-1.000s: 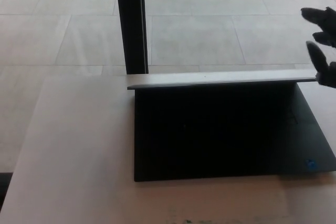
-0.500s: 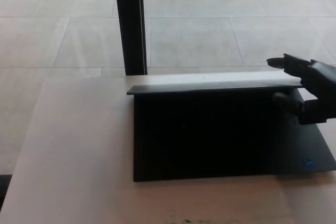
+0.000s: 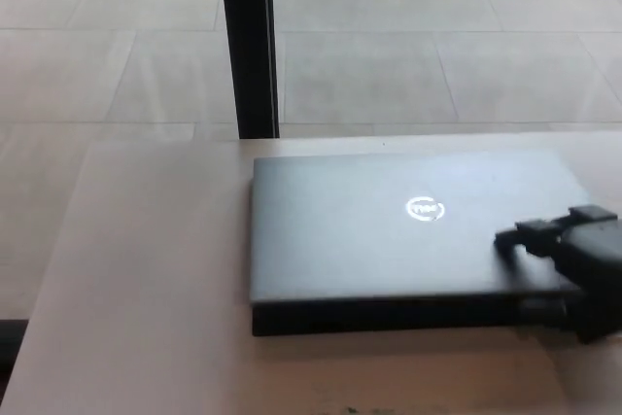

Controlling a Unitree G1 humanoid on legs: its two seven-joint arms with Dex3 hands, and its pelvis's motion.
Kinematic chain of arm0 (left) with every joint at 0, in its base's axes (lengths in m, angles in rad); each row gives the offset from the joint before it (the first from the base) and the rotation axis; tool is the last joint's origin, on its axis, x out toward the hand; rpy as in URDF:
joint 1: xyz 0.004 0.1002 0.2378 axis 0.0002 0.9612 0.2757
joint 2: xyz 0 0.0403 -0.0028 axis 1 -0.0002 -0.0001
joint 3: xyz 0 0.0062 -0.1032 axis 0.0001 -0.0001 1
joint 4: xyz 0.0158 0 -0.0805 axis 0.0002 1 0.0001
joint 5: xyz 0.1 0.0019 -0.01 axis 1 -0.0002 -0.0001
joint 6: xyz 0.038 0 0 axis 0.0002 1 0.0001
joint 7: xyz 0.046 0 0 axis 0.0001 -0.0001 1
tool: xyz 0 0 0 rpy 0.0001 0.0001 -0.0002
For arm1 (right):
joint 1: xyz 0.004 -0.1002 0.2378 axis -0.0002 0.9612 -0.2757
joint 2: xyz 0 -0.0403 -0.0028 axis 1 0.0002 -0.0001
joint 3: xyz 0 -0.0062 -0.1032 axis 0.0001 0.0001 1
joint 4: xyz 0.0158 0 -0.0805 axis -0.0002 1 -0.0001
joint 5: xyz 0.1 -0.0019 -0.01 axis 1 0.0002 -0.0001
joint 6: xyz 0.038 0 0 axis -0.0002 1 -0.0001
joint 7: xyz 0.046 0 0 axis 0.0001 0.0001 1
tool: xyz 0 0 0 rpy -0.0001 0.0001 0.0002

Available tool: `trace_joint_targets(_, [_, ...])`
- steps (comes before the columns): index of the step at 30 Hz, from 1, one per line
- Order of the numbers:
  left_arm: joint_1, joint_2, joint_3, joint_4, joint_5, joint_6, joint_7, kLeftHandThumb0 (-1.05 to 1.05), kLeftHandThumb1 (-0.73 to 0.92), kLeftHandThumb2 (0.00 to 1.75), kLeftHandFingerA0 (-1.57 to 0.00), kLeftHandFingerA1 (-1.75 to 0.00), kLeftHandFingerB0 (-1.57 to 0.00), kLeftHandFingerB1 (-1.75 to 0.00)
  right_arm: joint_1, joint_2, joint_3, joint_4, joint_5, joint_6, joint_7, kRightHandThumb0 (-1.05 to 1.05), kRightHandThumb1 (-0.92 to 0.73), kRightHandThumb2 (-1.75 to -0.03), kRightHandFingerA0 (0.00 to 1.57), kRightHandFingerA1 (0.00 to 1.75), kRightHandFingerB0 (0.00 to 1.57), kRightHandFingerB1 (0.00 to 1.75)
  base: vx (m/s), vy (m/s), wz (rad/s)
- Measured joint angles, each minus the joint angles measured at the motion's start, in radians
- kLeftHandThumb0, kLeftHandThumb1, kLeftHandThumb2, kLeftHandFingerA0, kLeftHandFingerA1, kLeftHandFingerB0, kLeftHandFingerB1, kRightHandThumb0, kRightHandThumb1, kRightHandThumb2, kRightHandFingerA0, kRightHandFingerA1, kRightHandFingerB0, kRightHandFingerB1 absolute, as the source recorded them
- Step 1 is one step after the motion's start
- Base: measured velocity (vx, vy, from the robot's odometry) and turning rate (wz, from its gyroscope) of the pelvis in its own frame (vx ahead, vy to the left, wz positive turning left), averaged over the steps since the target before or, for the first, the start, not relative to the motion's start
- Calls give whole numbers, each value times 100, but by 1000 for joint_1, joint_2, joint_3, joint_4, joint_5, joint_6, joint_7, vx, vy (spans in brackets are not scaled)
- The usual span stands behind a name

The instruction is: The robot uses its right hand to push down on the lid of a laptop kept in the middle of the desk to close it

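1. Now the laptop [image 3: 408,240] lies in the middle of the pale tabletop [image 3: 146,269], a little right of centre in the frame, with its dark grey lid [image 3: 389,230] down nearly flat over the base; a thin dark strip of the base's front edge shows along the lower side.
2. At the right edge of the frame, the robot's right hand [image 3: 573,250] rests on the lower right corner of the lid, touching it. Its black fingers [image 3: 530,232] point toward the picture's left and are bent; they close around nothing and hold nothing, only pressing on top.
3. No left hand shows anywhere in the frame.
4. Around the laptop the tabletop is plain. Behind the far edge of the tabletop, in the upper left-centre of the frame, a black upright post [image 3: 248,41] stands on a floor of large light tiles [image 3: 408,46]. It is apart from the laptop and blocks nothing.
5. Near the centre of the lid sits a round silvery logo [image 3: 425,208]; it is a ring with letters inside, seen upside down, too blurred to read with certainty.
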Motion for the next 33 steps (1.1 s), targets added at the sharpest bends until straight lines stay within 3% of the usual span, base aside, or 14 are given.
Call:
trace_joint_targets(9, [-3, 20, -9, 8, -9, 0, 0, -105, 71, 81, -20, -85, -22, -129, 121, 1, -18, 20, -72, -50, -76, -97, -92, -83, 23, 63, 18, 41, 0, 0, 0])
trace_joint_targets(15, [-3, 29, -10, 20, -15, 0, 0, -105, 71, 79, -22, -85, -21, -129, 135, 15, -37, 61, -91, -88, -120, -92, -91, -79, 24, 55, 20, 36, 0, 0, 0])
trace_joint_targets(24, [-7, 29, -15, 24, -18, 0, 3, -105, 72, 81, -21, -86, -15, -134, 168, 16, -145, 58, -59, -106, -90, -89, -92, -78, 21, 51, 18, 34, 0, 0, 0])
trace_joint_targets(29, [-8, 29, -15, 25, -23, 0, 4, -105, 72, 80, -21, -86, -18, -134, 196, 16, -263, 26, 3, -106, -36, -92, -92, -81, 37, 51, 27, 34, 0, 0, 0])
trace_joint_targets(30, [-8, 29, -15, 25, -23, 0, 3, -105, 72, 82, -20, -85, -22, -135, 199, 16, -285, 20, 14, -107, -29, -80, -92, -76, 38, 46, 31, 34, 0, 0, 0])
trace_joint_targets(33, [-8, 29, -15, 26, -25, 0, 3, -105, 71, 82, -20, -85, -24, -135, 207, 16, -360, 3, 54, -110, -9, -85, -92, -73, 32, 50, 26, 33, 0, 0, 0])
